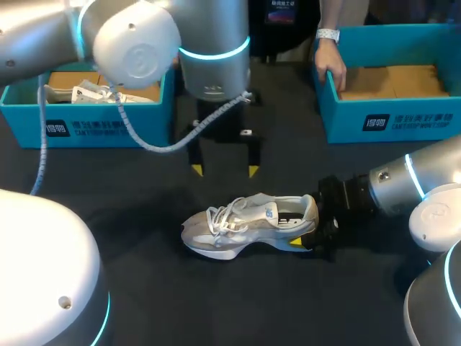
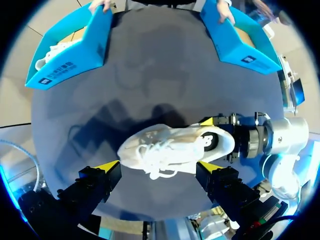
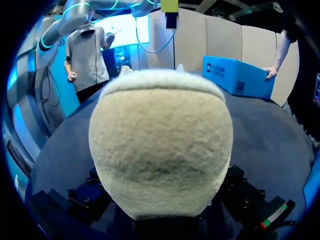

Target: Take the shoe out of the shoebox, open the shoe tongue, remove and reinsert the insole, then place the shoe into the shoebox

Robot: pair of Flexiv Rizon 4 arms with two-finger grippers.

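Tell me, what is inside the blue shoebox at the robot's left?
A white shoe lies in the shoebox on a brown lining. The left arm covers the box's rear.

The shoe point(image 1: 248, 225) lies mid-table point(image 1: 144, 216), toe toward the left edge and heel toward the right. The right gripper point(image 1: 306, 225) comes in from the right edge, with a finger on each side of the heel. The left gripper point(image 1: 224, 171) hangs just behind the shoe, fingers apart. One shoebox point(image 1: 108, 122) sits at the far left corner with another shoe point(image 1: 86, 94) in it. A second shoebox point(image 1: 389, 119) sits at the far right corner, a person's hand point(image 1: 331, 68) on its left wall.
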